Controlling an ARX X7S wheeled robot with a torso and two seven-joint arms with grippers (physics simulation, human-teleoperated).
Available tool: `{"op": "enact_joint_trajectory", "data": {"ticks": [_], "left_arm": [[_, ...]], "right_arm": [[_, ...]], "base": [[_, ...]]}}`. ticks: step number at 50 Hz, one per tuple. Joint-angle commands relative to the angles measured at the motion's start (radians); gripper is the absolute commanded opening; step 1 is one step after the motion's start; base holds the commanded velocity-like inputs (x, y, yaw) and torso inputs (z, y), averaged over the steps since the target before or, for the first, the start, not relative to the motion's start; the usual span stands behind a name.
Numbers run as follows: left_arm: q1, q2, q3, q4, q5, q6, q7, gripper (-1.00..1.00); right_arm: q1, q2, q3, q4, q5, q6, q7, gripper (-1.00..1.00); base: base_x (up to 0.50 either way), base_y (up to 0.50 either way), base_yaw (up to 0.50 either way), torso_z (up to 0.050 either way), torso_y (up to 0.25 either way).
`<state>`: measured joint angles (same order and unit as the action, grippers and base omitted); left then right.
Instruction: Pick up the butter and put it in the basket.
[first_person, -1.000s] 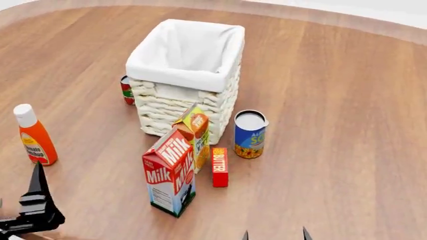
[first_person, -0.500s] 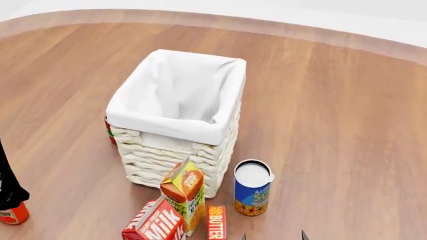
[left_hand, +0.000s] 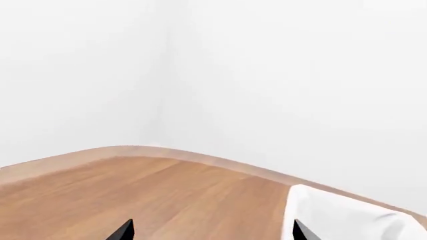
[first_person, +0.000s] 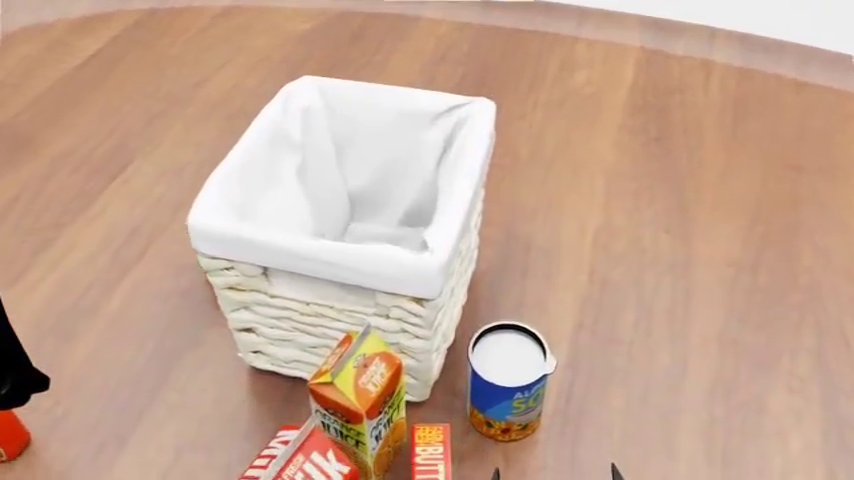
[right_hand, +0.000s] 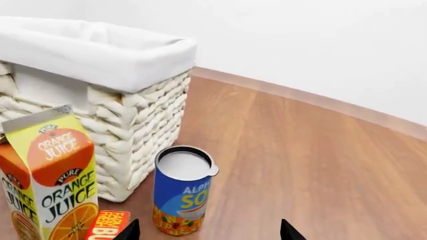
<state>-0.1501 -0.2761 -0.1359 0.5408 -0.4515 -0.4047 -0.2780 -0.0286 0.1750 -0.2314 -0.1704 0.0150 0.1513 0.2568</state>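
Observation:
The butter (first_person: 430, 455), a slim red box with an orange-yellow panel, lies on the wooden floor at the bottom edge of the head view, half cut off; its end also shows in the right wrist view (right_hand: 107, 226). The basket (first_person: 344, 262), cream wicker with a white liner, stands behind it and is empty; it also shows in the right wrist view (right_hand: 133, 115), and a corner of its liner in the left wrist view (left_hand: 347, 220). My right gripper (right_hand: 208, 231) is open, its tips (first_person: 554, 472) just right of the butter. My left gripper (left_hand: 212, 231) is open and empty, above the floor beside the basket.
An orange juice carton (first_person: 358, 398) stands against the basket's front, a red Milk carton (first_person: 304, 458) at the bottom edge. A blue soup can (first_person: 509, 384) stands right of the butter. A red bottle bottom (first_person: 11, 436) and the dark left arm (first_person: 14, 375) are at the left edge.
The head view has shifted: the basket looks larger and nearer, and the cartons and butter have slid toward the bottom edge. The ketchup bottle has nearly left the view.

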Motion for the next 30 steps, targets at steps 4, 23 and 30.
{"op": "enact_joint_trajectory", "data": {"ticks": [4, 23, 30], "left_arm": [[-0.010, -0.006, -0.003, -0.011, -0.009, 0.000, -0.006, 1.00], [-0.017, -0.012, 0.007, -0.026, -0.006, 0.008, -0.010, 1.00], [-0.024, -0.008, 0.002, -0.028, -0.001, -0.007, -0.042, 1.00]], "right_arm": [[0.004, 0.005, -0.006, 0.006, 0.004, 0.001, 0.013, 1.00], [0.002, 0.016, -0.013, 0.001, 0.010, -0.002, 0.028, 1.00], [-0.001, 0.019, -0.020, -0.002, 0.012, -0.012, 0.030, 1.00]], "base": [[0.00, 0.00, 0.00, 0.000, -0.250], [0.00, 0.00, 0.00, 0.000, -0.250], [0.00, 0.00, 0.00, 0.000, -0.218]]}}
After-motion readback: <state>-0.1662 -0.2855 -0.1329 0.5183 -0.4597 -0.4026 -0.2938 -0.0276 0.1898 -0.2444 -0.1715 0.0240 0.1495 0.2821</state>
